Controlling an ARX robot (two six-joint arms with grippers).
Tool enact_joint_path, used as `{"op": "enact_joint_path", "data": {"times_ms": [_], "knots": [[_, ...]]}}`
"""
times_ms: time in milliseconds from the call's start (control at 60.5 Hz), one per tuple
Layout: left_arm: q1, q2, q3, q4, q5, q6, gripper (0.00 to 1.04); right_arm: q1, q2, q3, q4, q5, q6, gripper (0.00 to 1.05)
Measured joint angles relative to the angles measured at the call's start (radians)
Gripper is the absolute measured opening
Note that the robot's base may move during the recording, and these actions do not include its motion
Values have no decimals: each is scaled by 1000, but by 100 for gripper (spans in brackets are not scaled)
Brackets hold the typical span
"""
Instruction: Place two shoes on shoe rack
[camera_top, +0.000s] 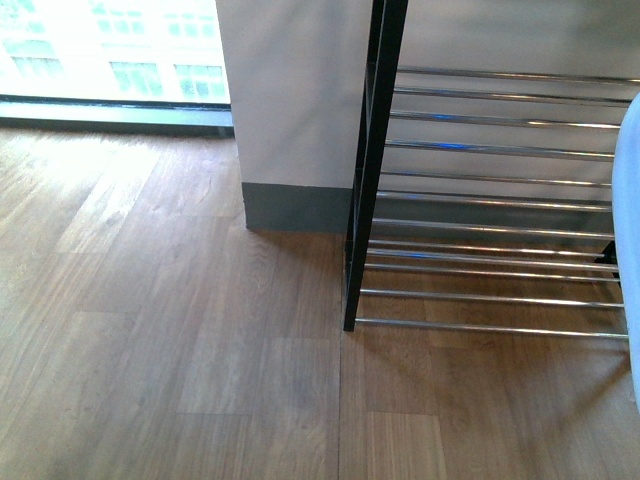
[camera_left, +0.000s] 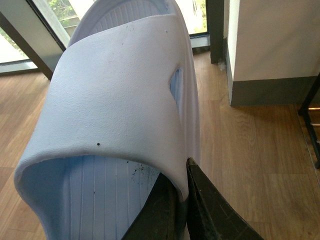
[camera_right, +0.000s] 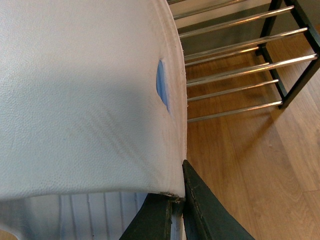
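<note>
With each hand (camera_left: 181, 207) (camera_right: 177, 210) gripping a slide (camera_left: 115, 110) (camera_right: 85, 95), lower both flat across the rack (camera_top: 490, 210) bars, not between them.

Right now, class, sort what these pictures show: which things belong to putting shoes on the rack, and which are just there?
Belong to the job:
- pale-blue slide, edge pinched in the left claw
- second slide, edge pinched in the right claw
- shoe rack, its visible bars bare

Just there:
- wooden floor
- white pillar
- window
</note>
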Motion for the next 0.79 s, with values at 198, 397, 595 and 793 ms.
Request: {"op": "enact_joint_path", "data": {"times_ms": [198,397,595,793], "knots": [[-1,0,0,0,3,0,2,0,0,0,0,6,0,1],[-1,0,-2,0,4,0,2,0,1,-1,0,7,0,1],[-1,0,-2,0,3,0,2,0,0,-1,0,6,0,1],[-1,0,-2,0,3,0,2,0,0,-1,0,6,0,1]]}}
